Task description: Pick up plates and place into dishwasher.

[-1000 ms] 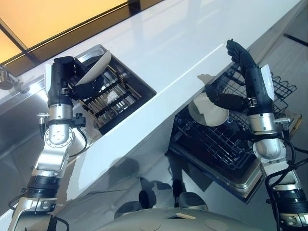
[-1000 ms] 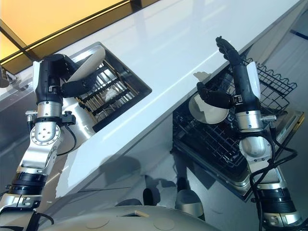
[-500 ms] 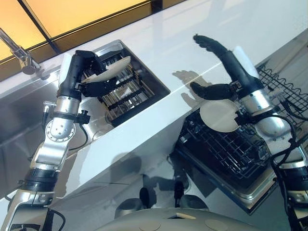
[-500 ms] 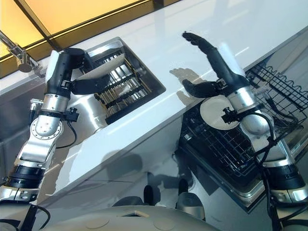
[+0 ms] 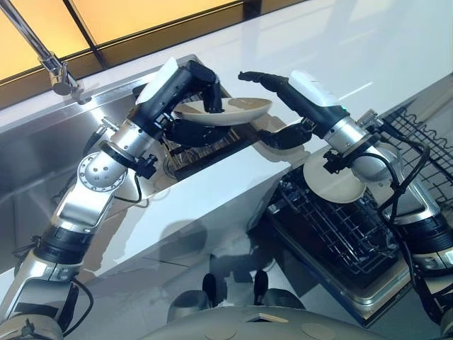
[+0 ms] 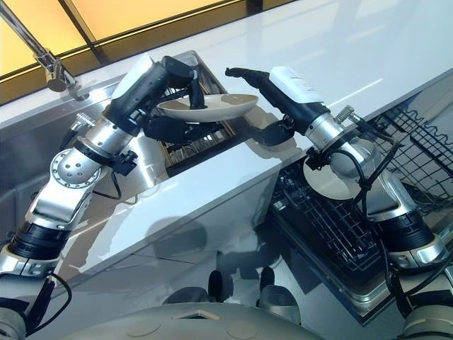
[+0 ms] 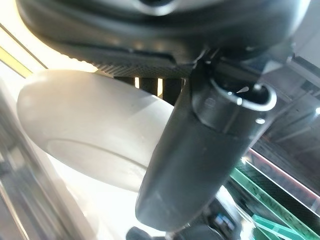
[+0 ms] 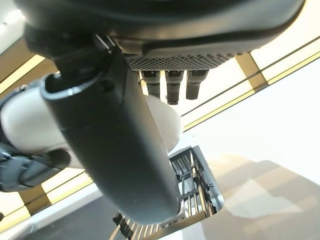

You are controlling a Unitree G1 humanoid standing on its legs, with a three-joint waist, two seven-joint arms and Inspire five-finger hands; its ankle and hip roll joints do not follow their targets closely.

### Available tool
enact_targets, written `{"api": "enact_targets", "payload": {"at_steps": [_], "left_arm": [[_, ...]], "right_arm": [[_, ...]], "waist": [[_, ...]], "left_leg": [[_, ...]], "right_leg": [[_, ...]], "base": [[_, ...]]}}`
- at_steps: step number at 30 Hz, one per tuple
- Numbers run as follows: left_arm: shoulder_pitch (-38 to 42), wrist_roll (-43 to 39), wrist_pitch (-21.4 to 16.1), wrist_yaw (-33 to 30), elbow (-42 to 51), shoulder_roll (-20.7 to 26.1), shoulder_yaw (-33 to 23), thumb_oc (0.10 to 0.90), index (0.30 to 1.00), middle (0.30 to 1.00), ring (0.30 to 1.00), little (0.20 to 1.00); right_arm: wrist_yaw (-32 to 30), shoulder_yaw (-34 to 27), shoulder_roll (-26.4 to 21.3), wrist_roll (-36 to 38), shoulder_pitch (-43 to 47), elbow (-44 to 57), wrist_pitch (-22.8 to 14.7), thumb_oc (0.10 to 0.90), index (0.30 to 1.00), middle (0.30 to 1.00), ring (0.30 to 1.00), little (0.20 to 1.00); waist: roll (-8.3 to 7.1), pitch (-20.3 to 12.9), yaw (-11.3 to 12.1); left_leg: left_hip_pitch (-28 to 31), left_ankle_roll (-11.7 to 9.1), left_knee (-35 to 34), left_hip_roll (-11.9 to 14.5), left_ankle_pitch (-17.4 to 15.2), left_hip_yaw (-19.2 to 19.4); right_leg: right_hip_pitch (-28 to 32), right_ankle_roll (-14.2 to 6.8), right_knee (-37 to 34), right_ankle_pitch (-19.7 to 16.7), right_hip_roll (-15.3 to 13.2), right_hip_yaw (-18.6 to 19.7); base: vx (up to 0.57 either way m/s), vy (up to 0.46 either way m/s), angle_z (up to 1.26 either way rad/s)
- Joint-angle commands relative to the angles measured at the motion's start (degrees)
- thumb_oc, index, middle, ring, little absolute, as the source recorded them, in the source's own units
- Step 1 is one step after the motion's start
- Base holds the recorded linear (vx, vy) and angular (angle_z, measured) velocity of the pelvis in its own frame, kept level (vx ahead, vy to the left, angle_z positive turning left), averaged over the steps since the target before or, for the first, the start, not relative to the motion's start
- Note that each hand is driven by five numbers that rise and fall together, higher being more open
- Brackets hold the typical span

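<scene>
Left hand (image 5: 185, 86), upper centre of frame, grips our plate (image 5: 225, 111) above the counter (image 5: 212, 191). Right hand (image 5: 283, 106) reaches with fingers spread around its far rim, nothing held. We judge the plate stiff, glossy, breakable: take opposite rims, thumb underneath.

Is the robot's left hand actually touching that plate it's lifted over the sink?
Touching. In the left eye view the left hand grips the plate, fingers above, thumb beneath.

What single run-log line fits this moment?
handover | left hand shut on plate | right hand open at plate rim | second plate in dishwasher rack
</scene>
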State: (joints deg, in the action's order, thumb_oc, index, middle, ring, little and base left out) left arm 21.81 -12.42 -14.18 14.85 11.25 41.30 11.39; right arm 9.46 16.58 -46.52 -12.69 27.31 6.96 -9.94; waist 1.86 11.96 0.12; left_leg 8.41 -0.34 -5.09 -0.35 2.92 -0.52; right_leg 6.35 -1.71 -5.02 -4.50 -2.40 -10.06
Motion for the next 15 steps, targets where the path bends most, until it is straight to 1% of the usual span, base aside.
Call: {"api": "enact_targets", "payload": {"at_steps": [1, 2, 3, 4, 9, 12, 15], "left_arm": [[7.5, -5.8, -6.0, 0.3, 5.3, 1.5, 2.0, 0.1, 0.3, 0.3, 0.3, 0.2], [7.7, -6.0, -5.9, 0.6, 5.4, 1.3, 2.3, 0.1, 0.3, 0.3, 0.3, 0.2], [7.7, -6.3, -5.9, 0.8, 5.5, 1.0, 2.6, 0.1, 0.3, 0.3, 0.3, 0.2], [7.7, -6.6, -5.8, 1.1, 5.5, 0.8, 2.7, 0.1, 0.3, 0.3, 0.3, 0.2], [7.8, -7.5, -5.6, 1.0, 5.4, -0.4, 3.9, 0.1, 0.3, 0.3, 0.3, 0.2], [7.5, -7.6, -5.4, 1.0, 5.4, -1.0, 4.0, 0.1, 0.3, 0.3, 0.3, 0.2], [6.5, -7.5, -4.9, 0.6, 5.6, -1.9, 3.6, 0.1, 0.3, 0.3, 0.3, 0.2]], "right_arm": [[-1.2, 1.3, -0.9, -0.3, 9.2, 0.9, -2.1, 0.8, 0.9, 0.9, 0.9, 0.9], [-0.6, 1.7, -0.9, -0.4, 9.4, 0.8, -1.9, 0.635, 0.759, 0.759, 0.759, 0.735], [-0.6, 2.1, -0.7, -0.9, 9.3, 1.0, -1.4, 0.427, 0.58, 0.58, 0.58, 0.527], [-0.7, 2.2, -0.6, -1.0, 9.2, 1.0, -1.5, 0.1, 0.3, 0.3, 0.3, 0.2], [-3.2, 3.0, 0.3, -2.2, 9.3, 0.2, -1.1, 0.1, 0.3, 0.3, 0.3, 0.2], [-4.6, 2.5, 0.7, -2.4, 8.9, 0.3, -1.1, 0.1, 0.3, 0.3, 0.3, 0.2], [-7.2, 1.4, 1.6, -3.5, 8.1, 0.1, -2.0, 0.1, 0.3, 0.3, 0.3, 0.2]], "waist": [[-1.78, -7.2, 0.6], [-1.79, -7.3, 0.5], [-1.75, -7.3, 0.5], [-1.73, -7.3, 0.4], [-1.72, -7.2, 0.2], [-1.7, -7.1, 0.2], [-1.63, -7.0, 0.2]], "left_leg": [[-0.9, 0.8, 0.2, -4.6, -4.8, 2.2], [-0.9, 0.8, 0.2, -4.6, -4.8, 2.3], [-0.9, 0.8, 0.1, -4.5, -4.8, 2.4], [-0.9, 0.8, 0.1, -4.5, -4.8, 2.4], [-0.8, 0.8, 0.1, -4.3, -4.8, 2.8], [-0.8, 0.9, 0.1, -4.3, -4.8, 2.8], [-0.8, 0.9, 0.1, -4.3, -4.9, 2.9]], "right_leg": [[-0.4, -3.0, 8.2, 9.6, 2.4, -0.5], [-0.4, -3.0, 8.1, 9.6, 2.3, -0.6], [-0.3, -3.0, 8.0, 9.6, 2.3, -0.5], [-0.3, -3.0, 8.0, 9.6, 2.4, -0.5], [-0.2, -2.9, 7.8, 9.4, 2.4, -0.4], [-0.1, -2.9, 7.7, 9.4, 2.4, -0.4], [-0.1, -2.9, 7.7, 9.3, 2.5, -0.3]], "base": [[0.0, 0.0, 0.0], [0.0, 0.0, 0.0], [0.0, 0.0, 0.0], [0.0, 0.0, 0.0], [0.0, 0.005, 0.02], [0.0, 0.0, 0.0], [0.0, 0.0, 0.0]]}}
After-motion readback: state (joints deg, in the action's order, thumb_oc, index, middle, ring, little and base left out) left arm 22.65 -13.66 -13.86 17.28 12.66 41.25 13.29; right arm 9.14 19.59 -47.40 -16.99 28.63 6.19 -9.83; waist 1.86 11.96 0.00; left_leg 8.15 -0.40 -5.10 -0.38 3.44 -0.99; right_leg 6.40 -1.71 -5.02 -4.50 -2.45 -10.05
